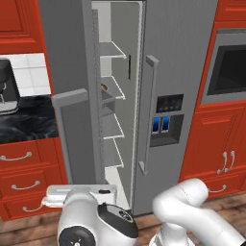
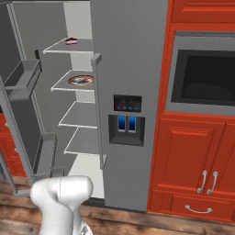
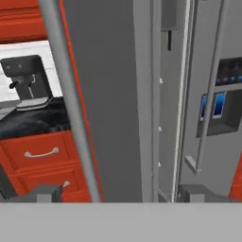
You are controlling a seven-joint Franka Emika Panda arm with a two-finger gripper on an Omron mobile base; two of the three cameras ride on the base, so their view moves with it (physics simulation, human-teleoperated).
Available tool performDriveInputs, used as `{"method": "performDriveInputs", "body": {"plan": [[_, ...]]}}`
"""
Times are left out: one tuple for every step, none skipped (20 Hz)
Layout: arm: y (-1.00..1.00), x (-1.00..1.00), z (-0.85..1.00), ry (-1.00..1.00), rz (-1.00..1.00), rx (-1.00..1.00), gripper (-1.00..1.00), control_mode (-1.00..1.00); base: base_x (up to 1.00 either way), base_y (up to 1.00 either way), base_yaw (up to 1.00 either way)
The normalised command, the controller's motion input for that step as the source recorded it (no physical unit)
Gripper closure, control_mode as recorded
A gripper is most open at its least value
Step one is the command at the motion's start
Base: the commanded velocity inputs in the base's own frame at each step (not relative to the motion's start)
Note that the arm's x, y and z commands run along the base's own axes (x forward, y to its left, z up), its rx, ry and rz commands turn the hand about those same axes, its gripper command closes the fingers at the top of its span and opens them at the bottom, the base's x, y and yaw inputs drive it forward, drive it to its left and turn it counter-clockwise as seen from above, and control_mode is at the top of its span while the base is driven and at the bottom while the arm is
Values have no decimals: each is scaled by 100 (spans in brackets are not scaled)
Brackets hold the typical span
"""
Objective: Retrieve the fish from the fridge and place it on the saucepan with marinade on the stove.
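Observation:
The grey fridge (image 1: 182, 57) stands with its left door (image 1: 72, 139) swung open, and its white shelves (image 2: 78, 114) show. On the second shelf lies a round brown-rimmed plate (image 2: 81, 81) with a grey thing on it, perhaps the fish. A small pink item (image 2: 71, 41) sits on the top shelf. My gripper (image 3: 122, 193) is open, low by the open door. That door's long bar handle (image 3: 71, 104) stands ahead of the spread fingertips (image 3: 45, 193), and they do not touch it. Nothing is held. The saucepan, marinade and stove are out of view.
A dark coffee machine (image 1: 7, 86) stands on the black counter (image 1: 29, 120) left of the fridge, over red drawers (image 1: 24, 158). Right of the fridge are a wall oven (image 2: 206, 75) and red cabinet doors (image 2: 193, 160). The shut right door carries the dispenser panel (image 1: 167, 120).

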Motion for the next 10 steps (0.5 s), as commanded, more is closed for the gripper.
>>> {"method": "performDriveInputs", "body": {"plan": [[-100, -16, 100, 0, 15, 31, -100, -100, 0, 0, 0], [-100, -14, 100, 0, 18, 31, -100, -100, 0, 0, 0], [-100, -14, 100, 0, 19, 31, -100, -100, 0, 0, 0], [-100, -14, 100, 0, 17, 30, -100, -100, 0, 0, 0], [-100, -11, 100, 0, 16, 30, -100, -100, 0, 0, 0], [-100, -11, 99, 0, 16, 29, -100, -100, 0, 0, 0], [-100, -11, 91, 0, 16, 29, -100, -100, 0, 0, 0], [-100, -6, 71, 0, 20, 29, -100, -100, 0, 0, 0], [-100, 0, 47, 1, 24, 27, -100, -100, 0, 0, 0], [-100, 0, 19, 4, 27, 25, -100, -100, 0, 0, 0]]}}
